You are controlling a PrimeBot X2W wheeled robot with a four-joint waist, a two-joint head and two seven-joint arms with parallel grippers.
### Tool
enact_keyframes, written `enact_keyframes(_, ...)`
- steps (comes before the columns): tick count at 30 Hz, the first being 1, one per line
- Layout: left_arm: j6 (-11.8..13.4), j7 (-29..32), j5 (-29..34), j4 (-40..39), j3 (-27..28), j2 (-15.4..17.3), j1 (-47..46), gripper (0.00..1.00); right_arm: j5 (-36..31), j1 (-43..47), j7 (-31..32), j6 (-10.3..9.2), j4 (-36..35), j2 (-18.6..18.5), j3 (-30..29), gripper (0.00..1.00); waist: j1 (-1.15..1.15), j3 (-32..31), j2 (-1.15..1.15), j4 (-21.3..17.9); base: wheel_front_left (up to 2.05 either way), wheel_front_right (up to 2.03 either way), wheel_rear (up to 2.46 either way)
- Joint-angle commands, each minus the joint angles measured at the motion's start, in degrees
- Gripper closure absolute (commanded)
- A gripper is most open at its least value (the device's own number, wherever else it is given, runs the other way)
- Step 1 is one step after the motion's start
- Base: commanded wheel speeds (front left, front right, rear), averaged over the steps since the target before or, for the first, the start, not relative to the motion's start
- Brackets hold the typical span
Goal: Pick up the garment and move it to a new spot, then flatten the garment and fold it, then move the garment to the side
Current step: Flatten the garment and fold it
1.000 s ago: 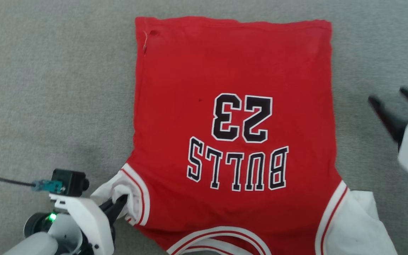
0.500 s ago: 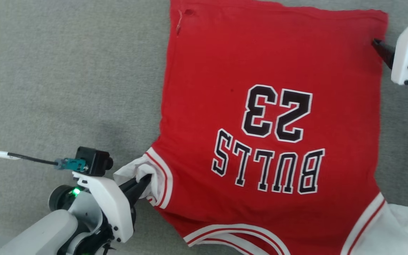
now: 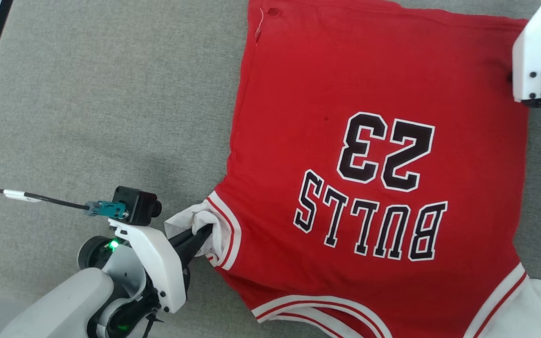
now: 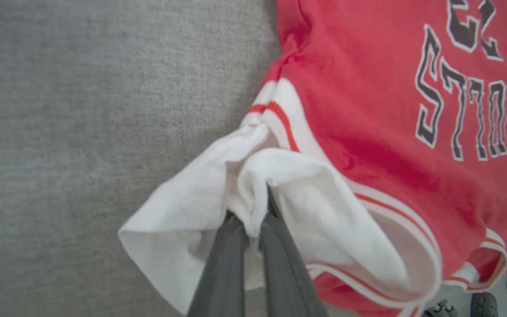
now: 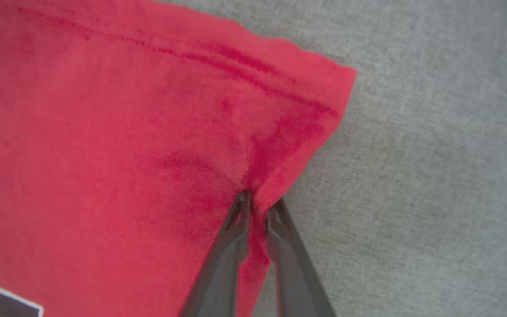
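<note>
Left fingers (image 4: 229, 246): tight on the white sleeve (image 4: 183, 220), left of the print (image 3: 359, 150); a tug may bunch it.
Garment (image 3: 298, 117): flat on the grey worktop (image 3: 87, 94), print up.
Right fingers (image 5: 236, 220): pinching a thin hem corner, right of the print; it could slip out.

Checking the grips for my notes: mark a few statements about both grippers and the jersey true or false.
The left gripper pinches the white sleeve of the garment. True.
The right gripper holds the collar. False: it pinches the garment's red side edge.
The garment lies on a grey surface. True.
The number reads 32. False: it reads 23.
</note>
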Motion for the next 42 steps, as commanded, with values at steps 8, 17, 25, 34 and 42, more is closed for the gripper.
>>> enact_keyframes(8, 0.7, -0.7, -0.8, 2.6, 1.3, 2.2, 1.1, 1.00, 9.0, 3.7, 1.3, -0.02, -5.4, -4.0, 8.8, 1.00, 0.00, -2.6, 0.00, -3.9, 0.00, 0.00, 0.00)
enact_keyframes(17, 2.1, -1.3, -2.1, 0.7, 2.8, 6.0, 3.4, 1.00, 21.1, 15.4, 6.3, -0.02, -24.7, -11.1, 11.7, 1.00, 0.00, -4.8, 0.00, -9.2, 0.00, 0.00, 0.00)
enact_keyframes(25, 3.0, -1.1, -2.5, -0.9, 3.3, 7.9, 4.4, 1.00, 25.7, 33.9, 13.0, -0.02, -43.5, -12.7, 4.7, 1.00, 0.00, -6.1, 0.00, -12.0, 0.00, 0.00, 0.00)
enact_keyframes(34, 2.9, -0.7, -1.9, -1.3, 3.0, 7.7, 3.2, 1.00, 22.0, 50.3, 13.5, -0.02, -54.1, -6.2, -2.5, 1.00, 0.00, -5.8, 0.00, -11.9, 0.00, 0.00, 0.00)
enact_keyframes(42, 2.1, -0.4, -1.1, 0.0, 2.4, 6.3, 1.8, 1.00, 16.8, 54.1, 4.7, -0.02, -49.6, -3.4, -0.5, 0.00, 0.00, -4.9, 0.00, -11.1, 0.00, 0.00, 0.00)
